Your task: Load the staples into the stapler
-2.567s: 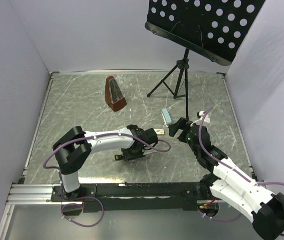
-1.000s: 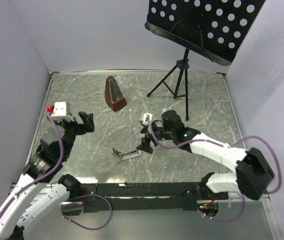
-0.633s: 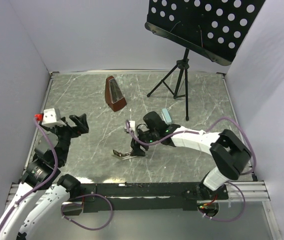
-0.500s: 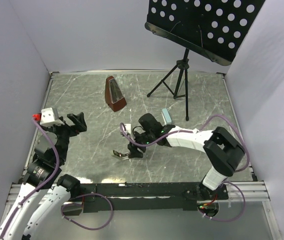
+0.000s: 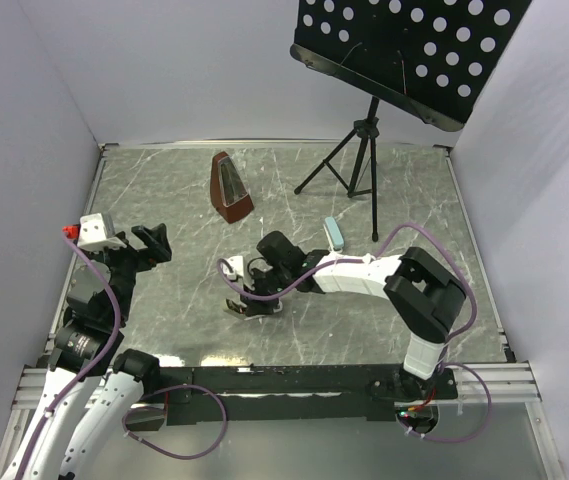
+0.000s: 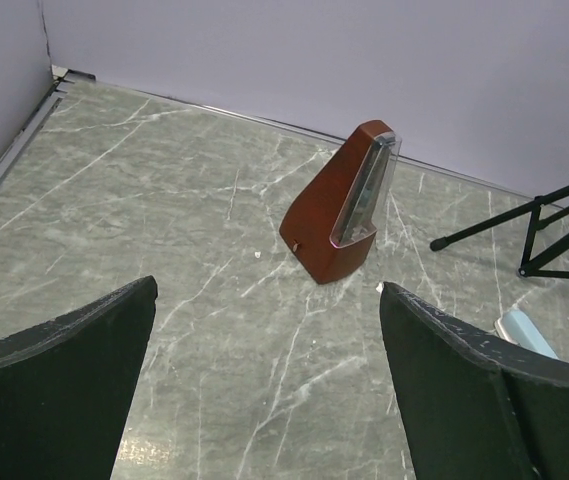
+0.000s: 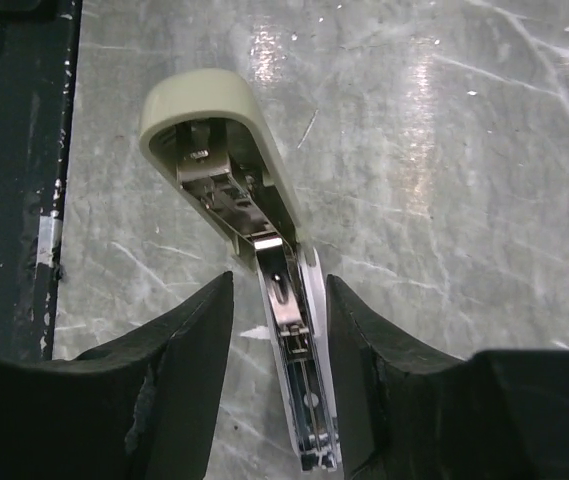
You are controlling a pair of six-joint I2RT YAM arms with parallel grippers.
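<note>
The stapler (image 5: 247, 306) lies on the marbled table near the front middle, swung open. In the right wrist view its cream top (image 7: 214, 130) is folded back and the bare metal magazine rail (image 7: 299, 350) points toward the camera. My right gripper (image 5: 256, 292) is low over it, and the right gripper (image 7: 279, 285) straddles the rail. The right finger is close against the white base, and the table shows between the left finger and the rail. My left gripper (image 5: 152, 243) hangs raised at the left, and the left gripper (image 6: 267, 288) is wide open and empty. The staples are out of view.
A brown metronome (image 5: 231, 187) (image 6: 344, 205) stands at the back. A black music stand (image 5: 364, 130) on tripod legs (image 6: 524, 225) is at the back right. A small grey-blue piece (image 5: 335, 234) (image 6: 524, 332) lies just behind the right arm. The dark base rail (image 5: 294, 378) runs along the front edge.
My right arm has swept left across the table to the stapler, and its jaws have narrowed around the rail. The left arm has risen well up and to the left, and opened wide.
</note>
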